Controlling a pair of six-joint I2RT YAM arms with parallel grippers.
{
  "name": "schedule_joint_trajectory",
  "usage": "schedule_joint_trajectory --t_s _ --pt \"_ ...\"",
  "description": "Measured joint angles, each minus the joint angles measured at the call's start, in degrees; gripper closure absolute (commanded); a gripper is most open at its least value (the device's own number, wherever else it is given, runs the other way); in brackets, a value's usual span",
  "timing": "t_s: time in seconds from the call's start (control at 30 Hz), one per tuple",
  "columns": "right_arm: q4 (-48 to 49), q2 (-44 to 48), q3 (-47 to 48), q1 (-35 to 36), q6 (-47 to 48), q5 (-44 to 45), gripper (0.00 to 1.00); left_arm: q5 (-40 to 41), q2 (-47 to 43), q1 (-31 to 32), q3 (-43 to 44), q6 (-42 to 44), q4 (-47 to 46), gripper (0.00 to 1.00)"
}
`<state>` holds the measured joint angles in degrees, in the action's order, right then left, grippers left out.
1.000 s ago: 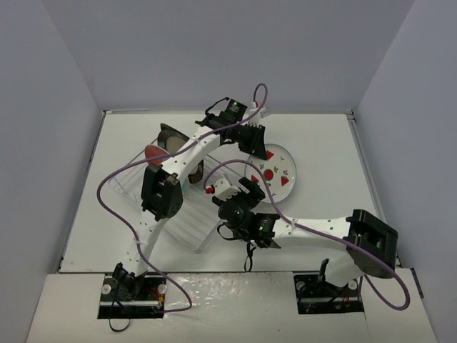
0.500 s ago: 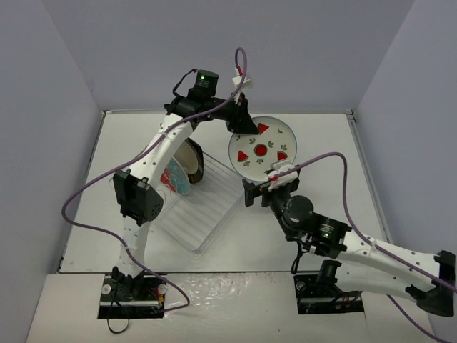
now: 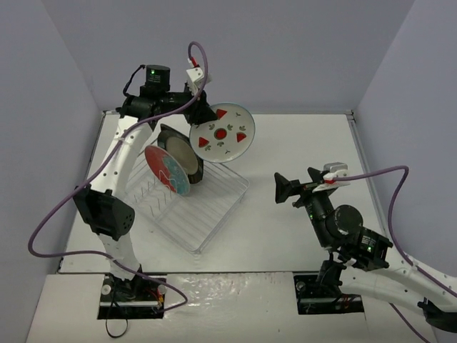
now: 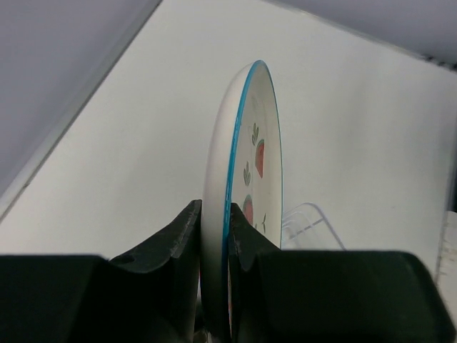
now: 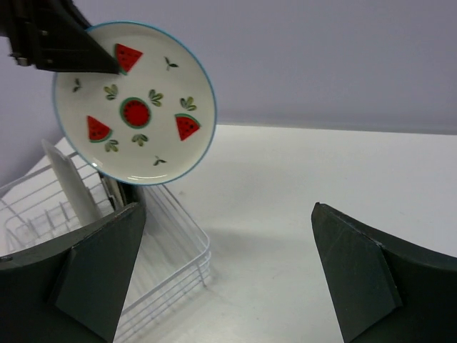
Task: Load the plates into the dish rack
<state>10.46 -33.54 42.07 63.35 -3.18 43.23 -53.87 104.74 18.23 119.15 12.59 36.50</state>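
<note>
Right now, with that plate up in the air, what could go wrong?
The left jaws pinch the white plate only at its rim, well above the table, so it might slip and break. Lowering it into the rack, it could knock the standing plates there.

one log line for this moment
left gripper: shut on white plate, aloft by dish rack | right gripper: open, empty | red-and-teal plate: upright in rack

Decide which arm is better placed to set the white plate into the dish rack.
Left. The left fingers grip the white plate by its rim, close above the dish rack; the right fingers are open, empty, off to the side.
</note>
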Motion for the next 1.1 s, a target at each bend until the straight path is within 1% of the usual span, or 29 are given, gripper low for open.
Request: schedule_joint_trajectory --t_s 0.03,0.1,0.17,0.23,0.33,0.43,0.5,0.6,0.7,0.87,0.93,1.03,1.1 --pt "-0.5 -1.1 0.6 0.0 0.0 1.0 0.0 4.5 -2.3 0.4 -2.1 0.4 -0.3 1.0" --pt "-0.8 -3.5 1.6 0.0 0.0 2.6 0.0 11.1 -6.3 1.1 -5.0 1.1 -0.3 1.0" --pt "-1.0 -6.2 2.3 -0.2 0.4 4.5 0.0 16.6 -10.8 1.3 -8.8 1.2 -2.7 1.0" --pt "-0.9 -8.7 3.1 -0.8 0.9 5.8 0.0 23.2 -17.4 1.1 -14.5 2.1 -5.6 1.0" --pt "-0.6 -12.0 3.5 -3.3 1.6 6.1 0.0 28.7 -26.8 0.0 -21.4 3.6 -9.2 1.0" --pt "-1.0 -14.0 3.7 -8.9 1.2 4.2 0.0 32.3 -35.0 -0.4 -27.3 5.6 -12.1 1.0" --pt "-1.4 -15.0 4.6 -12.6 0.0 2.4 0.0 35.9 -38.4 -0.3 -29.2 6.0 -13.1 1.0" --pt "-1.3 -16.9 6.2 -15.4 -1.6 0.6 0.0 44.2 -39.1 0.0 -28.5 5.0 -14.1 1.0" --pt "-1.0 -21.0 8.5 -16.2 -2.8 -0.7 0.0 53.1 -36.0 -0.6 -26.4 4.1 -14.6 1.0" --pt "-0.6 -28.0 10.1 -19.3 -4.0 -3.8 0.0 62.9 -31.7 -3.2 -27.3 1.8 -14.3 1.0" --pt "-0.5 -29.5 10.1 -21.8 -4.8 -6.6 0.0 63.1 -32.0 -5.2 -29.2 -0.4 -14.2 1.0" --pt "-0.2 -30.5 10.1 -24.5 -6.0 -9.9 0.01 61.3 -33.8 -8.6 -32.1 -2.3 -14.5 1.0" --pt "0.6 -31.0 10.1 -25.7 -6.7 -12.3 0.01 56.7 -35.9 -11.4 -34.1 -2.2 -15.1 1.0"
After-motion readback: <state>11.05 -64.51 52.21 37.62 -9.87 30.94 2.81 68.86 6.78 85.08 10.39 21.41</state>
